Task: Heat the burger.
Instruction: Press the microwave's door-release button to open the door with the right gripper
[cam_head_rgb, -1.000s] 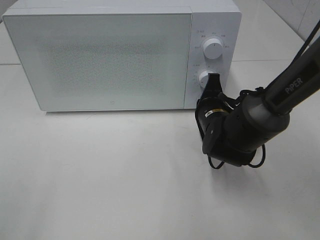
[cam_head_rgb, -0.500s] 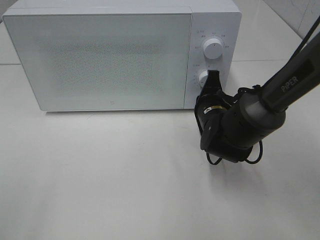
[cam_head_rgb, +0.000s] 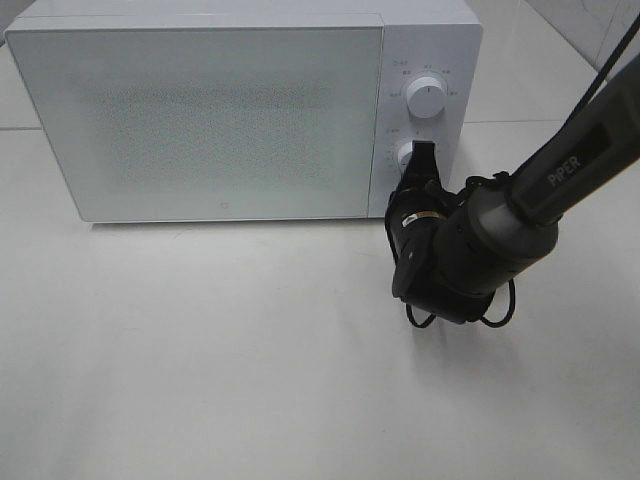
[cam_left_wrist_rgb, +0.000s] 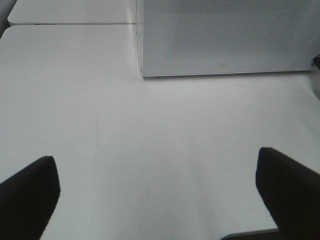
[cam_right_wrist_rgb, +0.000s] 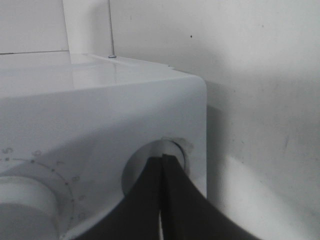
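The burger is out of view. A white microwave (cam_head_rgb: 200, 120) stands at the back of the table with its door closed; its front also shows in the left wrist view (cam_left_wrist_rgb: 225, 35). My right gripper (cam_head_rgb: 424, 152) is shut, and its joined fingertips (cam_right_wrist_rgb: 161, 159) rest against the lower knob (cam_head_rgb: 405, 155) on the control panel, the knob (cam_right_wrist_rgb: 134, 170) showing close up behind them. My left gripper (cam_left_wrist_rgb: 160, 195) is open with nothing between its fingers (cam_left_wrist_rgb: 30, 195), hovering over the bare table in front of the microwave.
An upper knob (cam_head_rgb: 427, 98) sits above the lower one on the panel. The white table (cam_head_rgb: 200, 350) spreads in front of the microwave. The right arm (cam_head_rgb: 560, 170) slants in from the right, with a cable loop under its wrist.
The right arm's wrist has shifted slightly left, toward the microwave, while the fingertips stay at the lower knob. The door has stayed closed.
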